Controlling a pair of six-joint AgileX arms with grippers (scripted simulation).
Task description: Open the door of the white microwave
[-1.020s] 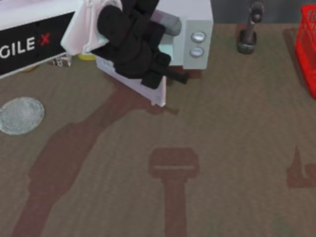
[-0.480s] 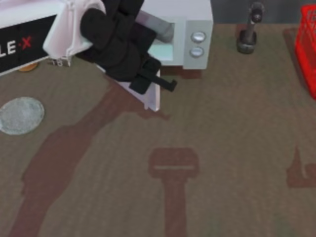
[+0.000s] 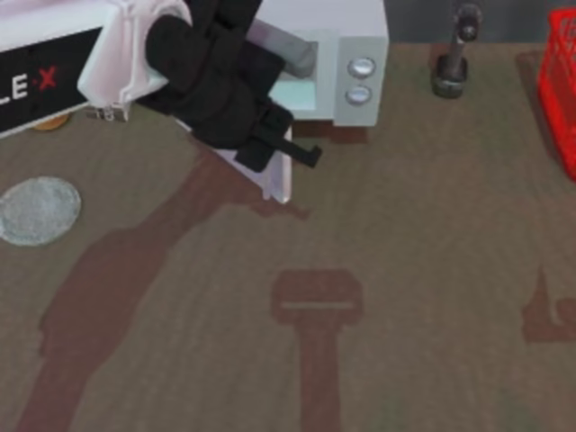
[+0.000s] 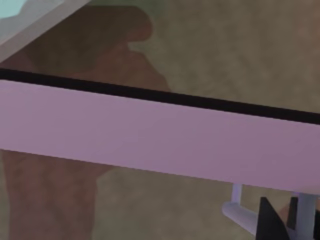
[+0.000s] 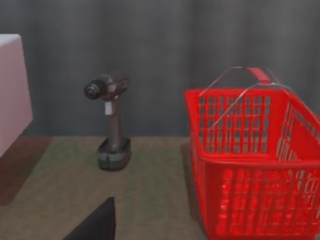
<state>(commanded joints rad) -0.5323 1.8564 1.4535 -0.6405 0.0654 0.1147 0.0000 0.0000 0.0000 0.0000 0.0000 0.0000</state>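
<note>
The white microwave (image 3: 355, 36) stands at the table's back middle, two silver knobs (image 3: 360, 81) on its front. Its door (image 3: 281, 180) is swung out toward the table's front, seen edge-on, and the pale interior (image 3: 292, 93) shows. In the left wrist view the door (image 4: 150, 135) crosses as a pale band with a dark rim. My left gripper (image 3: 297, 148) sits at the door's free end, its dark fingers (image 4: 270, 225) shut on the door's handle bar (image 4: 240, 215). Of my right gripper only one dark fingertip (image 5: 100, 225) shows, with nothing beside it; the arm is parked out of the top view.
A grey drill (image 3: 450, 67) stands upright right of the microwave. A red basket (image 3: 558, 90) sits at the far right edge. A round grey plate (image 3: 36, 209) lies at the left. My left arm's white link (image 3: 63, 63) covers the back left.
Between one second and half a second ago my left arm pulled leftward and the door swung wider. Since then nothing has visibly moved.
</note>
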